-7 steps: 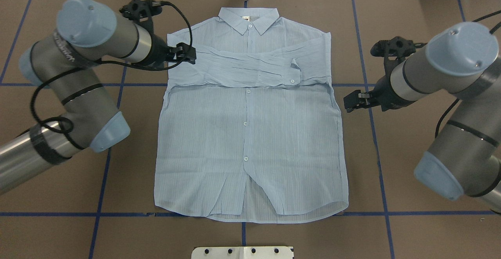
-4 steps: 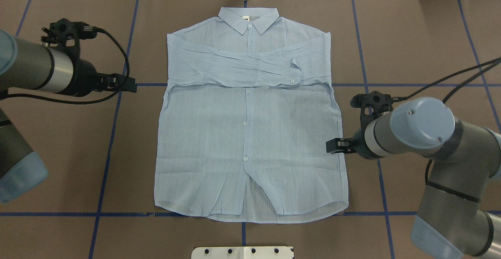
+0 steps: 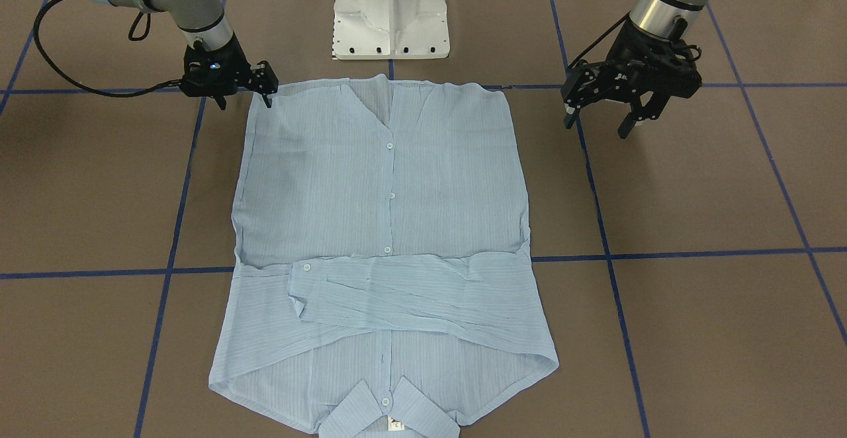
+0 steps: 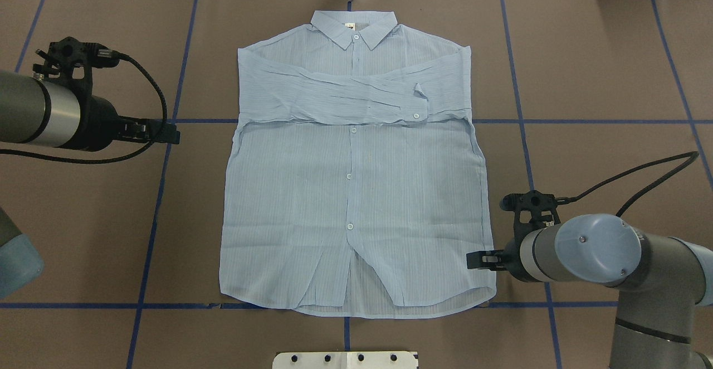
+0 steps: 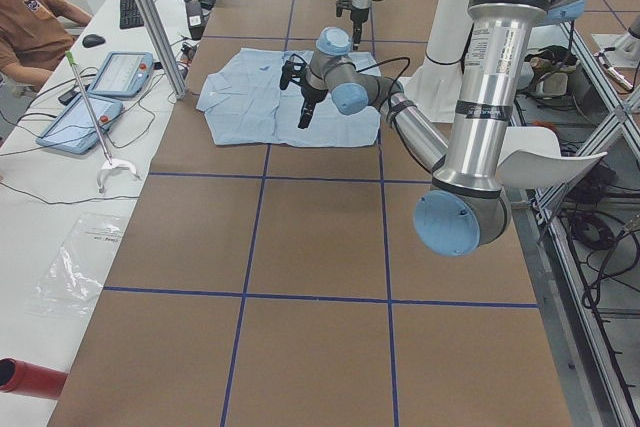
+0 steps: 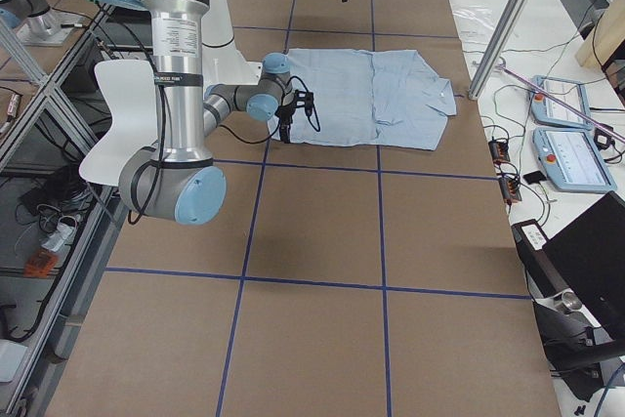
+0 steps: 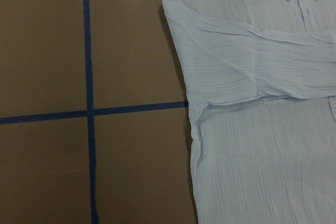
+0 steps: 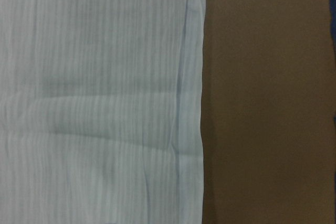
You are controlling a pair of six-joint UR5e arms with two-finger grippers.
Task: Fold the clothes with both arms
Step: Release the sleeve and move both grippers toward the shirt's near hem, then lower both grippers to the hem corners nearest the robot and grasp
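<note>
Pale-blue shirt (image 4: 356, 202) lies flat (sleeves crossed); right gripper (image 3: 242, 99) at its hem corner and left gripper (image 3: 597, 124) aside both gape, empty.

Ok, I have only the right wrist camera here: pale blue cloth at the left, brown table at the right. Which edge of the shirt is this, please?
Observer: It is the side edge of the shirt on the robot's right, close to the bottom hem corner. The right gripper hangs over it.
Operator: Is that gripper open?
Observer: Yes. In the front-facing view its fingers stand apart with nothing between them.
Operator: And where is the other one?
Observer: The left gripper is open too. It is off the opposite side of the shirt, clear of the cloth, about level with the sleeves folded across the chest.
</note>
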